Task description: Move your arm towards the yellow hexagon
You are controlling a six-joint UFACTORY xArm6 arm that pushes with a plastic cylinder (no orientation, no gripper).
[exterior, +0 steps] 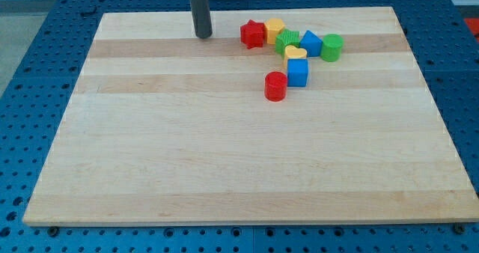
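My tip [203,36] at far edge, left of cluster, touching nothing; bare rod, no fingers. Yellow hexagon [275,29] far side, touching red star [253,34]. Advise: approach rightward along far edge, skirting star.

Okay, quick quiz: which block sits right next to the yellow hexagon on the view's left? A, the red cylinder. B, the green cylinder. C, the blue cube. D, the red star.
D: the red star touches the yellow hexagon on its left side, with my tip further left, apart from both.
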